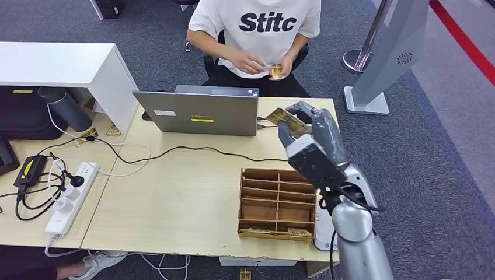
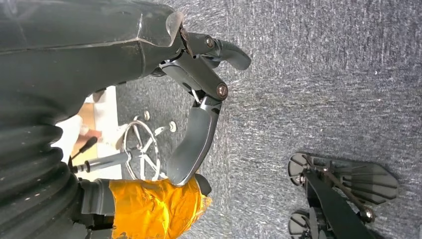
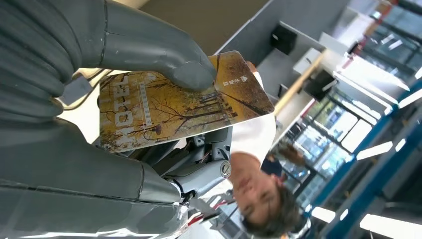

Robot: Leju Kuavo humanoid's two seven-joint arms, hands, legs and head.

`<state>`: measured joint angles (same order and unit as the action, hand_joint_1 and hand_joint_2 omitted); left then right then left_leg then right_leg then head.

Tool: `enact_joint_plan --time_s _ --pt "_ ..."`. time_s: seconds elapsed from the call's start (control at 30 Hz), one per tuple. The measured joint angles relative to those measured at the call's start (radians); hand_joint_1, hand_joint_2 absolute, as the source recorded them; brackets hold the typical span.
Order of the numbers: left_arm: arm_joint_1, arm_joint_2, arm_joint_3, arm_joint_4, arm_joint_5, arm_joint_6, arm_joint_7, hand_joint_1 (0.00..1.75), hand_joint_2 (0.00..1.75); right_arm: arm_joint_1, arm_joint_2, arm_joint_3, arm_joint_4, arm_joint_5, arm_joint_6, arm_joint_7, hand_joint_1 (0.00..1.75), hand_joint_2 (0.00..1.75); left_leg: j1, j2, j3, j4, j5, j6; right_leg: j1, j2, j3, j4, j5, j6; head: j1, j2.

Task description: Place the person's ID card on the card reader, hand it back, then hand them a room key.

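right hand (image 1: 309, 140) pinches the yellow tree-printed hotel key card (image 3: 174, 104), raised toward the seated person (image 1: 257, 35); handover step, probably. left hand (image 2: 199, 99) holds nothing, fingers apart.

A golden autumn-tree room key (image 3: 174, 107) sits pinched in the raised right hand (image 1: 309, 143), over the bench's far right.

One laptop (image 1: 198, 111), one wooden organizer (image 1: 277, 204), one power strip (image 1: 73, 198), several cards: (image 1: 287, 118), (image 1: 276, 72).
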<state>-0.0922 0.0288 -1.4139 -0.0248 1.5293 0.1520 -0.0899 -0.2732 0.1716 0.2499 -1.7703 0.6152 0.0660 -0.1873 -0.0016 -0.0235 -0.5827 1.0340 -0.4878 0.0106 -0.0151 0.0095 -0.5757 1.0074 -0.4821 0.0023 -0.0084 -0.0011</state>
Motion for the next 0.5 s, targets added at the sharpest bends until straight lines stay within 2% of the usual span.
enact_joint_plan --time_s 0.13,0.3,0.5 --pt "0.002 -0.009 0.034 0.000 0.000 0.021 -0.009 0.00 1.75 0.131 -0.017 -0.047 -0.124 -0.044 -0.002 -0.016 1.69 1.75 0.000 0.000 0.000 0.000 -0.001 0.000 0.000 0.000 0.000 0.000 -0.001 0.000 0.000 0.000" --pt "0.006 -0.017 0.099 0.000 0.000 0.048 -0.018 0.00 1.75 0.316 -0.020 -0.174 -0.246 -0.122 0.081 0.035 1.72 1.75 0.000 -0.002 0.000 0.000 -0.002 0.001 0.000 -0.002 0.001 -0.001 -0.002 0.000 0.000 0.000" --pt "0.005 -0.017 0.152 0.000 0.000 0.058 -0.018 0.00 1.75 0.412 -0.012 -0.302 -0.282 -0.171 0.145 0.112 1.73 1.75 0.000 -0.001 0.000 0.000 -0.002 0.002 0.000 -0.001 0.001 -0.001 -0.002 0.000 0.000 0.000"
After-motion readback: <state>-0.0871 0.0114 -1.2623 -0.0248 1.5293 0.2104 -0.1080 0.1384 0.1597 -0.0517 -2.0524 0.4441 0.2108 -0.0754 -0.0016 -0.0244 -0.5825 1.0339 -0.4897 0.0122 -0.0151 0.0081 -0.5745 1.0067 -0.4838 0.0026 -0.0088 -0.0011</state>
